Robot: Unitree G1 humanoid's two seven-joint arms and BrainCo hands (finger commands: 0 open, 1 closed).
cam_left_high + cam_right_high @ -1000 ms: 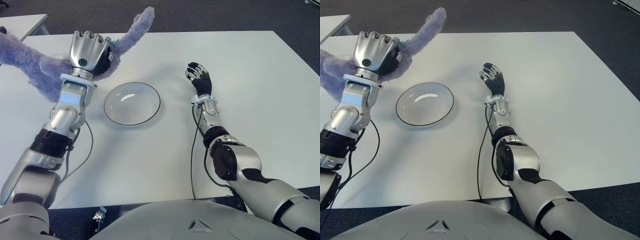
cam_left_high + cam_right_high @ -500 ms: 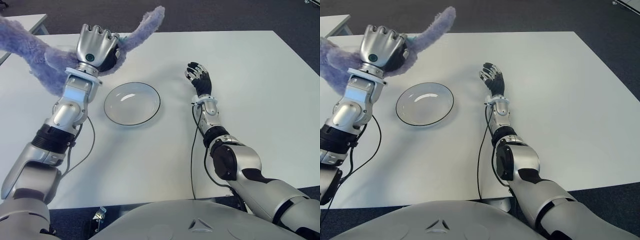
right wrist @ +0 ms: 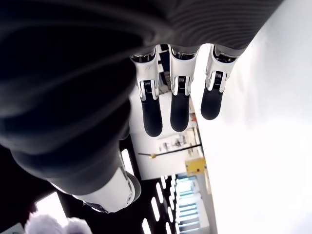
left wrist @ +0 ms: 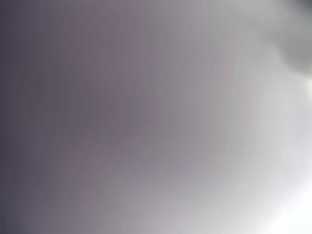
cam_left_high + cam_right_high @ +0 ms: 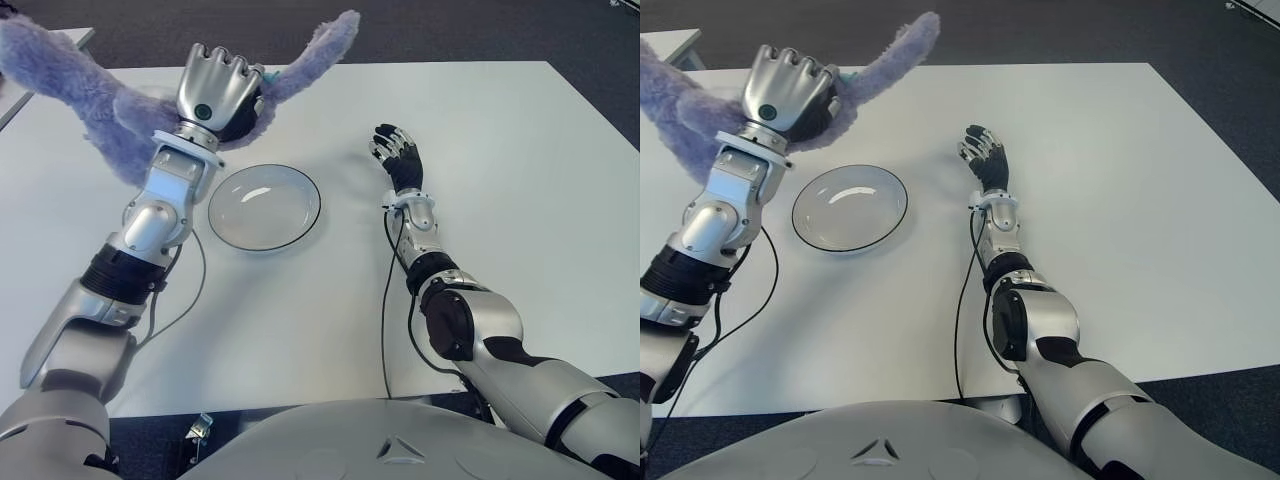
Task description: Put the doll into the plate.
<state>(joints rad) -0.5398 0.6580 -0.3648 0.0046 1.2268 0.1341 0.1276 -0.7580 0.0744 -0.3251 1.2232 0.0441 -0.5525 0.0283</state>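
One fuzzy lavender long-limbed plush doll point(image 5: 95, 95) hangs in our left hand point(image 5: 222, 92), whose fingers are curled tight around its middle. Over the last second we have carried it up and toward the shallow clear glass plate point(image 5: 264, 207); it now rides just beyond the plate's far rim, not yet over it. Our right hand point(image 5: 398, 155), fingers relaxed and holding nothing, shows to the right of the plate. We judge transport is nearly finished, with release next.

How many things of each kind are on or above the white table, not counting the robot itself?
Fluffy purple plush doll, held up in the left hand: 1
Clear round glass plate with a dark rim, empty: 1
Total: 2
The right hand holds nothing.
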